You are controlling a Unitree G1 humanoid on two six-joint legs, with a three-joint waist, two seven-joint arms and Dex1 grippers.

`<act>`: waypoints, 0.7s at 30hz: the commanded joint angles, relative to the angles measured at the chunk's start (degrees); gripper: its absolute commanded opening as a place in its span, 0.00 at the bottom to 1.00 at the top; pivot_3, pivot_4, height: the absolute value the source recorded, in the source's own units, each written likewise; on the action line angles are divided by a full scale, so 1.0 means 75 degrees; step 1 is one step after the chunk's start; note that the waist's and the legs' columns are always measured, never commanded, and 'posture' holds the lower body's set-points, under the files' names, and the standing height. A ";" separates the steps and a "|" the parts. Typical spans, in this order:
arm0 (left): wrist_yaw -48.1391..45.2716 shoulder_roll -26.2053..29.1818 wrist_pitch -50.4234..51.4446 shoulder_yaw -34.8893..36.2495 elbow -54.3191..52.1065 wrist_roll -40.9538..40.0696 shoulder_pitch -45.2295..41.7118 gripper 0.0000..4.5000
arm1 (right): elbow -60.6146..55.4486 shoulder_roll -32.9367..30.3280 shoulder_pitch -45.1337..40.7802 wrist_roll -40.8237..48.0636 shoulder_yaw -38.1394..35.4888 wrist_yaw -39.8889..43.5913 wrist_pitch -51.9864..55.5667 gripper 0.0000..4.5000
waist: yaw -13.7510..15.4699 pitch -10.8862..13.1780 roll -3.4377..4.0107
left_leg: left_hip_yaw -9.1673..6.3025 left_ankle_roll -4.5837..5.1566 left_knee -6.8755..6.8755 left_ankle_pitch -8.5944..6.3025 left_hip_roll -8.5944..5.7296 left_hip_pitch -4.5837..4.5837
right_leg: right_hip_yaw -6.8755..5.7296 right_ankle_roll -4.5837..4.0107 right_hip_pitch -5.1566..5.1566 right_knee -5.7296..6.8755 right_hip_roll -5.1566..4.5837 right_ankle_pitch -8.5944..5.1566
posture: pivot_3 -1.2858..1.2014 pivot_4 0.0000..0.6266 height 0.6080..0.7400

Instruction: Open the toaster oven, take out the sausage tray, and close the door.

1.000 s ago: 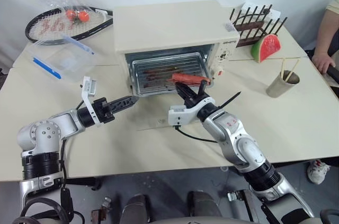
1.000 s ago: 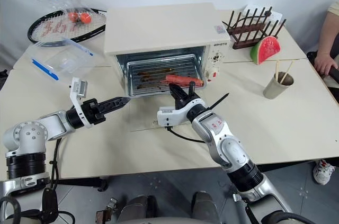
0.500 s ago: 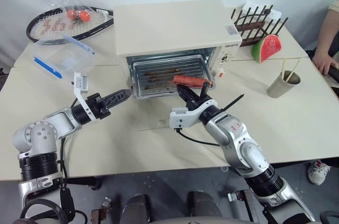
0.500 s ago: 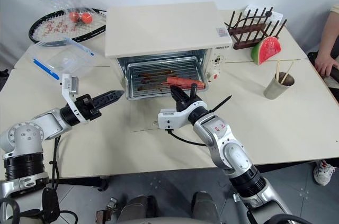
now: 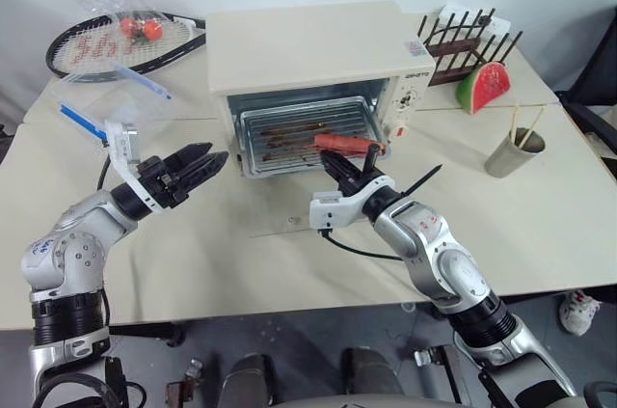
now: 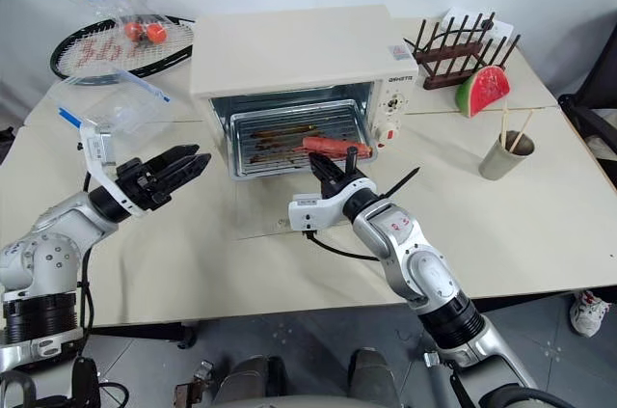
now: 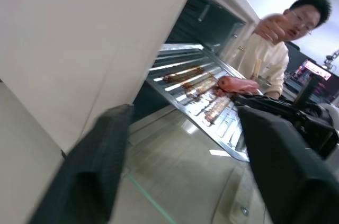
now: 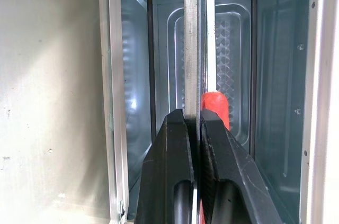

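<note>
Left pincer [image 5: 200, 159] risen, right pincer [image 8: 193, 123] gripping sausage tray [image 5: 299, 135]

The left gripper [image 5: 198, 165] has been raised and drawn a little away from the toaster oven [image 5: 313, 61], towards the robot's left; its wrist has been rolled; its fingers, wide open a second ago, are now closing; the person's arm at the right edge is gone.

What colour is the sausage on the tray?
The sausage is red-orange, clearest in the left eye view.
</note>
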 commanded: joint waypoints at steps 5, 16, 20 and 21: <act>-0.0421 0.0208 -0.0143 -0.0128 -0.0147 -0.0193 -0.0331 0.20 | 0.0249 -0.0008 -0.0574 0.0127 -0.0261 -0.0490 -0.0298 0.00 | -0.0014 0.0000 0.0000 | 0.0002 -0.0001 0.0003 0.0001 0.0002 0.0002 | 0.0003 0.0000 0.0000 0.0002 0.0001 0.0000 | 0.52 0.24 1.00; -0.0749 0.0012 -0.1115 -0.0704 0.1881 0.0685 -0.1777 0.00 | 0.0270 -0.0017 -0.0566 0.0137 -0.0218 -0.0542 -0.0415 0.00 | -0.0007 0.0000 0.0000 | 0.0007 0.0000 0.0008 0.0001 0.0001 0.0001 | 0.0003 0.0000 0.0002 0.0001 0.0002 0.0000 | 0.52 0.24 1.00; -0.0883 -0.0025 -0.1421 -0.0671 0.2436 0.0847 -0.2214 0.00 | 0.0211 -0.0016 -0.0519 0.0105 -0.0218 -0.0519 -0.0408 0.00 | -0.0016 0.0000 0.0000 | 0.0007 0.0000 0.0000 0.0001 0.0001 0.0001 | 0.0001 0.0000 -0.0001 0.0002 0.0002 0.0000 | 0.52 0.24 1.00; -0.0905 -0.0025 -0.1454 -0.0686 0.2545 0.0893 -0.2288 0.00 | 0.0194 -0.0010 -0.0509 0.0101 -0.0218 -0.0512 -0.0400 0.00 | -0.0013 0.0000 0.0000 | 0.0007 0.0000 0.0001 0.0001 0.0001 0.0002 | 0.0001 0.0000 0.0000 0.0001 0.0002 0.0000 | 0.52 0.24 1.00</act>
